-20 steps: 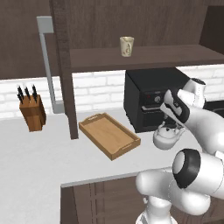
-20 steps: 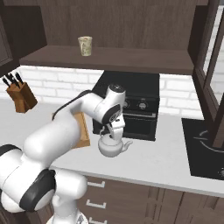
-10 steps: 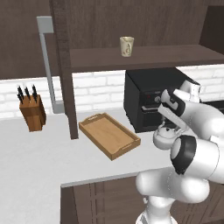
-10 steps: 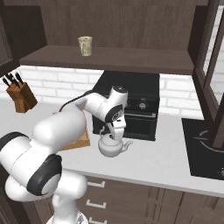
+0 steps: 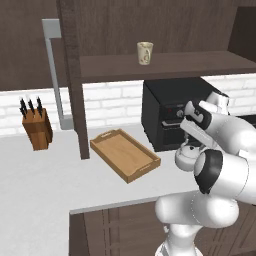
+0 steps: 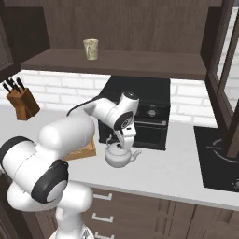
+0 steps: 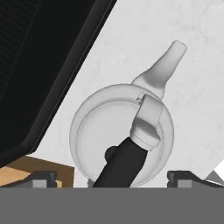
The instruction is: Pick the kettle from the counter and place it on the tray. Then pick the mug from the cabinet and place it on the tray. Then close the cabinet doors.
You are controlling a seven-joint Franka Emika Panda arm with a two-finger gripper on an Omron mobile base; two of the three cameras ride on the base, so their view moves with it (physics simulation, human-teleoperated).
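lower centre of the hand view: gripper open over the kettle. rigid, smooth, probably slippery body; best grasped by its dark arched handle.

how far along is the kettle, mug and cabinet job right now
Done: nothing yet. The tray holds nothing.
In hand: the open gripper is right above the kettle, which sits on the counter in front of the black oven, handle between the fingertips but not grasped.
Left: move the kettle onto the tray, fetch the mug from the cabinet shelf, then close the cabinet doors.
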